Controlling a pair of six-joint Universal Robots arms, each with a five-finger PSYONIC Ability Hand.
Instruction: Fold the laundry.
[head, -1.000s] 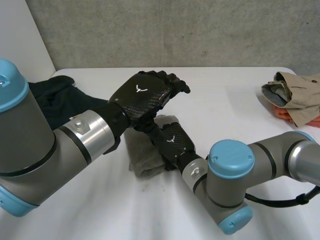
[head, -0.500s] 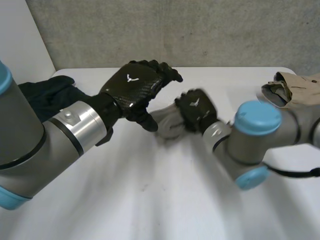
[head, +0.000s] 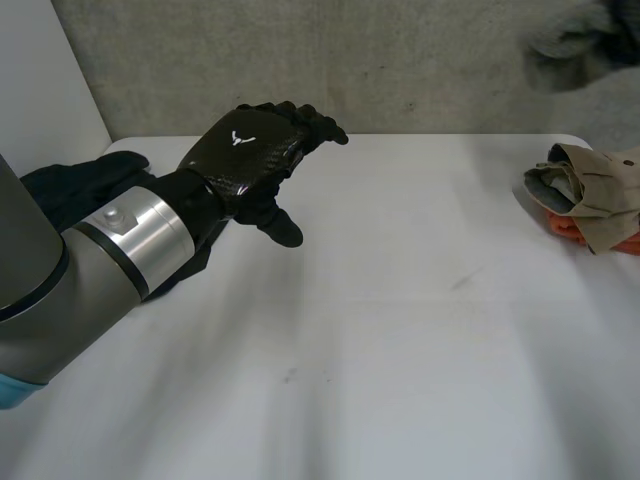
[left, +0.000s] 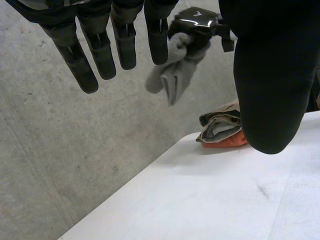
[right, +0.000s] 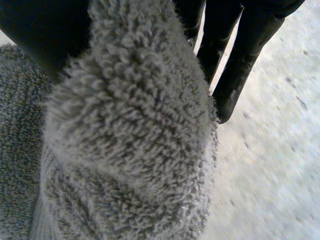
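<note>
Towel (left: 175, 75), grey, bunched in curled fingers of right robot hand (left: 196, 20), lifted clear of worktop (head: 400, 330) near folded pile (head: 590, 195). Left robot hand (head: 245, 155) open, fingers straight, hovering beside black cloth (head: 75, 190).

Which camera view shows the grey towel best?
The left wrist view: there the grey towel hangs whole in the air from the right hand, which grips its top. The right wrist view shows its looped surface close up against that hand. The head view shows a small part, high above the folded clothes.
</note>
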